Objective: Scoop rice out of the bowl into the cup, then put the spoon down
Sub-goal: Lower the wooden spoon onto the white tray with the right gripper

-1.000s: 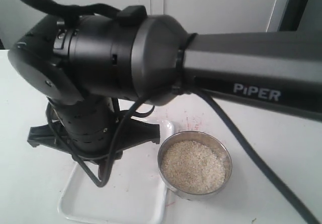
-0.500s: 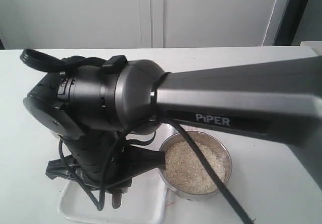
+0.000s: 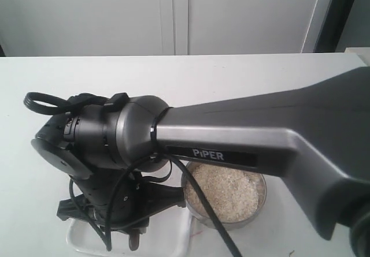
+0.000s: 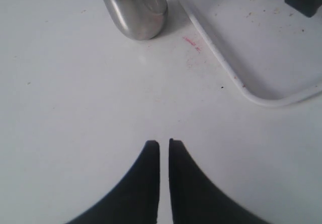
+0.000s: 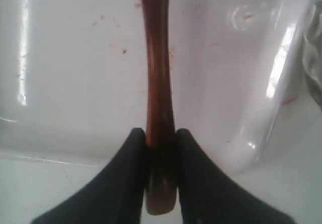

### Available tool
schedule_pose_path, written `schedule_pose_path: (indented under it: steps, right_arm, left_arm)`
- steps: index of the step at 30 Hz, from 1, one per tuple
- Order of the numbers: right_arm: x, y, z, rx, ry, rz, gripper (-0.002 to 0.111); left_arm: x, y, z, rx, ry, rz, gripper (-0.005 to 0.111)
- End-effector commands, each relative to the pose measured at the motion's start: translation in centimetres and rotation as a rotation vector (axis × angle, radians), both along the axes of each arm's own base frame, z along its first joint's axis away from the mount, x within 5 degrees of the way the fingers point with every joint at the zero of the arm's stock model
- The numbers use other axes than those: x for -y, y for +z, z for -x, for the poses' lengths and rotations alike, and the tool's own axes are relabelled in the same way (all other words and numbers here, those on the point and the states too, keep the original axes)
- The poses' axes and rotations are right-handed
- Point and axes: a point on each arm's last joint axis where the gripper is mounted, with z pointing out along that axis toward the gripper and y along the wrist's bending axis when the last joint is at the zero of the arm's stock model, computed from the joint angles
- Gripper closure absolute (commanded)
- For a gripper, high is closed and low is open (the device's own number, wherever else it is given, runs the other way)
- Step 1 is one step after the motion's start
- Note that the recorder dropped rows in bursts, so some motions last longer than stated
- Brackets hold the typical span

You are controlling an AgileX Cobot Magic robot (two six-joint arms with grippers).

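My right gripper (image 5: 161, 133) is shut on the handle of the dark reddish-brown wooden spoon (image 5: 157, 73), which runs out over the white tray (image 5: 75, 58); the spoon's oval end is out of view. In the exterior view the right arm hangs low over the tray (image 3: 173, 242), beside the wide steel bowl (image 3: 257, 182) filled with off-white rice (image 3: 231, 193). The small steel cup (image 4: 135, 7) stands on the table next to the tray's corner (image 4: 261, 95). My left gripper (image 4: 164, 143) is shut on nothing, above bare table, well short of the cup.
The right arm's black wrist and cables (image 3: 104, 147) fill the middle of the exterior view and hide the cup there. A grey cabinet front (image 3: 173, 14) stands behind the table. A red smudge (image 4: 191, 43) marks the table between cup and tray.
The right arm's wrist has sunk lower over the tray and shifted a little left in the exterior view. The bowl and tray have not moved.
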Motion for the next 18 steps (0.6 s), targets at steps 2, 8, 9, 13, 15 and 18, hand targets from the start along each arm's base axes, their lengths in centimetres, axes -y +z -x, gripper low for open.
schedule_pose_path:
  steps: [2,8,9,13,15,18]
  right_arm:
    - [0.0,-0.1,-0.6,0.033,0.018,-0.027,0.108]
    - [-0.4,-0.4,-0.9,0.056,0.029,-0.050,0.108]
    - [-0.3,-0.6,-1.0,0.052,0.028,-0.044,0.108]
    - [-0.3,-1.1,-1.0,0.044,0.048,-0.028,0.108]
    - [-0.4,-1.4,-1.0,0.042,0.053,-0.021,0.108]
    - [-0.3,-1.6,-1.1,0.043,0.058,-0.014,0.108]
  left_arm:
    - [0.0,-0.6,0.1,-0.040,0.002,0.001,0.092]
    - [0.0,-0.6,0.1,-0.040,0.002,0.001,0.092]
    - [0.0,-0.6,0.1,-0.040,0.002,0.001,0.092]
    - [0.0,-0.6,0.1,-0.040,0.002,0.001,0.092]
    - [0.0,-0.6,0.1,-0.040,0.002,0.001,0.092]
    - [0.0,-0.6,0.1,-0.040,0.002,0.001,0.092]
